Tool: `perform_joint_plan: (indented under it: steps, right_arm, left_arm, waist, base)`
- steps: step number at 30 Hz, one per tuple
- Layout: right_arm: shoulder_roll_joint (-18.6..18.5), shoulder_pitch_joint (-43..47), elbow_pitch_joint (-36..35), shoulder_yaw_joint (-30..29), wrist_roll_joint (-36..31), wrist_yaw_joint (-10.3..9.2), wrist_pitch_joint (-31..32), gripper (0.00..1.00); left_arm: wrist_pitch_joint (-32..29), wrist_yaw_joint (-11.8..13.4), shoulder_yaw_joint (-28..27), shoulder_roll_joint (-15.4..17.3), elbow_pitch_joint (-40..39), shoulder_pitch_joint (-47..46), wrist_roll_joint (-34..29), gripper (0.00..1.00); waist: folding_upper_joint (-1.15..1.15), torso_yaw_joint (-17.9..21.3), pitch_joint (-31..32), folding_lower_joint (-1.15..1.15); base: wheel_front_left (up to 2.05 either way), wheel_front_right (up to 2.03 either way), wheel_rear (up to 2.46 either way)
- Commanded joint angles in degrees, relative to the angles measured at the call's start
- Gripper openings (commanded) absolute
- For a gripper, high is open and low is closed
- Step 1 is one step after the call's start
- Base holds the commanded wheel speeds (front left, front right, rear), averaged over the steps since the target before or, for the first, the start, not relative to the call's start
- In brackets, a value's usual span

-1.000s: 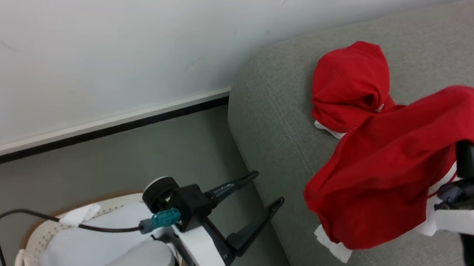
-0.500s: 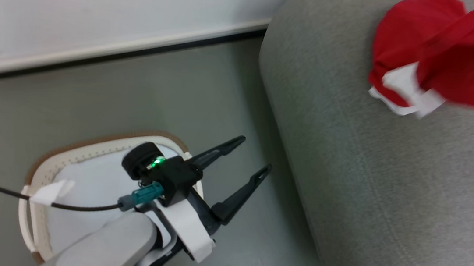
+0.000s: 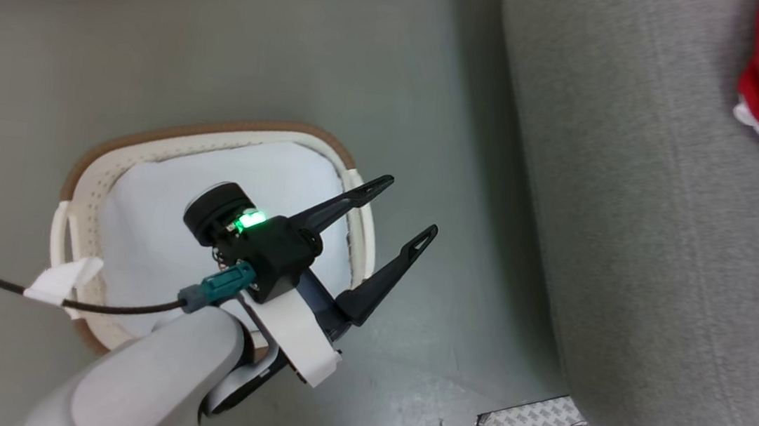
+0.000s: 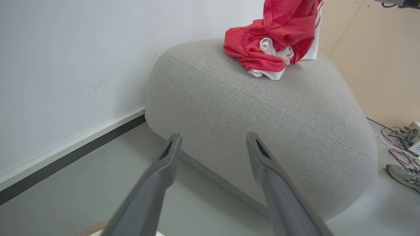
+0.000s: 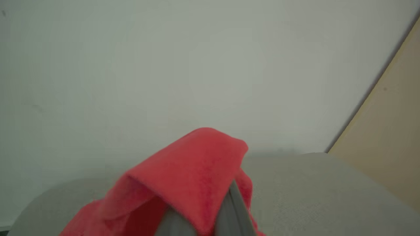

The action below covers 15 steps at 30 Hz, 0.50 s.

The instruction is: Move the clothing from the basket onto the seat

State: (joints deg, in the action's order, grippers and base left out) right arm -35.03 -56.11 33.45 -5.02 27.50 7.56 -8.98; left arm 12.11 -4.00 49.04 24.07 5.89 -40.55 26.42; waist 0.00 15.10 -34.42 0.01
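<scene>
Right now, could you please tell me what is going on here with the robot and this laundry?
The robot is moving clothing from the basket to the grey seat. Its right hand is shut on a red garment above the seat, where red and white clothing lies bunched. Its left hand hangs open by the basket's rim, holding nothing. The part of the basket in sight shows a plain white liner.

A white wall (image 4: 65, 65) met the smooth grey floor (image 3: 227, 49) along a dark skirting strip (image 4: 65, 161); a beige panel (image 4: 387, 65) stood beside it.
</scene>
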Motion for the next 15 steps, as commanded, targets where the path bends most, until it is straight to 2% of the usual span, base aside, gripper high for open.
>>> perform_joint_plan:
  steps: [1,9,10,11,14,15]
  right_arm:
    - [0.4,-1.0,2.0,1.2,-1.2,-0.15,1.0,0.0]
    - [1.2,-1.8,11.8,8.2,-0.9,-0.15,11.6,0.0]
    - [1.3,-1.7,12.5,9.2,-0.4,-0.15,13.4,0.07]
    - [1.4,-1.7,12.9,10.1,0.2,-0.15,14.9,0.29]
    - [1.0,-1.8,13.3,12.6,2.4,-0.15,17.6,0.55]
    - [0.9,-1.6,13.2,13.2,2.8,-0.15,17.8,0.91]
  left_arm:
    - [0.1,0.0,0.0,0.1,0.0,-0.6,-0.2,1.0]
    - [1.3,-0.2,0.1,-0.6,1.5,-1.0,0.1,1.0]
    - [1.4,-0.2,0.0,-0.6,1.7,-1.0,0.2,1.0]
    - [1.4,-0.2,0.0,-0.8,1.9,-0.9,0.3,1.0]
    - [1.8,-0.2,0.0,-1.0,2.4,-0.8,0.6,1.0]
    - [1.8,-0.2,0.0,-1.0,2.6,-0.6,0.6,1.0]
  waist:
    - [0.0,-1.7,-1.7,-0.01]
    - [0.0,-3.3,-1.6,-0.01]
    - [0.0,-3.3,-1.4,-0.01]
    - [0.0,-3.3,-1.2,-0.01]
    - [0.0,-3.2,-0.4,-0.01]
    - [0.0,-3.1,0.0,-0.01]
  base:
    - [0.0,0.0,0.0]
    - [0.0,0.0,0.0]
    - [0.0,0.0,0.0]
    - [0.0,0.0,0.0]
    - [0.0,0.0,0.0]
    - [0.0,0.0,0.0]
